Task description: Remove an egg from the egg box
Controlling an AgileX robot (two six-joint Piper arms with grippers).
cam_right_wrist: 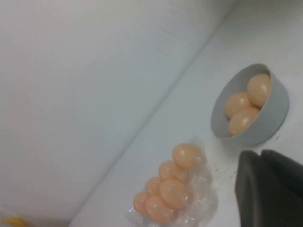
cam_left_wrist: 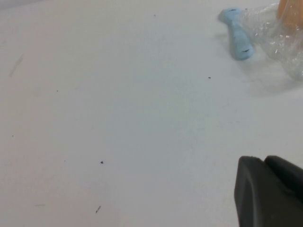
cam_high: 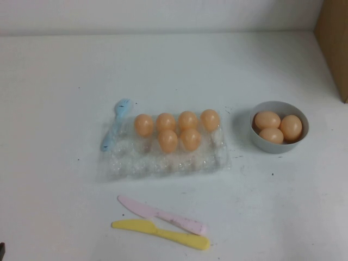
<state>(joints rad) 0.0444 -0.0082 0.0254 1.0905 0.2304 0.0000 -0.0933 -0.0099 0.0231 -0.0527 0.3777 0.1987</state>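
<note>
The clear plastic egg box (cam_high: 163, 163) lies mid-table, and several orange-tan eggs fill its far cups, the rightmost egg (cam_high: 210, 119) nearest the bowl. In the right wrist view the same egg (cam_right_wrist: 186, 155) and egg box (cam_right_wrist: 201, 198) lie ahead of my right gripper (cam_right_wrist: 261, 153), which is shut, empty and apart from them. My left gripper (cam_left_wrist: 264, 160) is shut over bare table, well short of the egg box corner (cam_left_wrist: 279, 38). Only the tip of my left gripper shows in the high view.
A grey bowl (cam_high: 261, 142) with three eggs stands right of the box. A light blue spoon (cam_high: 115, 128) rests against the box's left end. A pink knife (cam_high: 163, 215) and a yellow knife (cam_high: 163, 234) lie in front. A brown panel (cam_high: 333, 43) stands far right.
</note>
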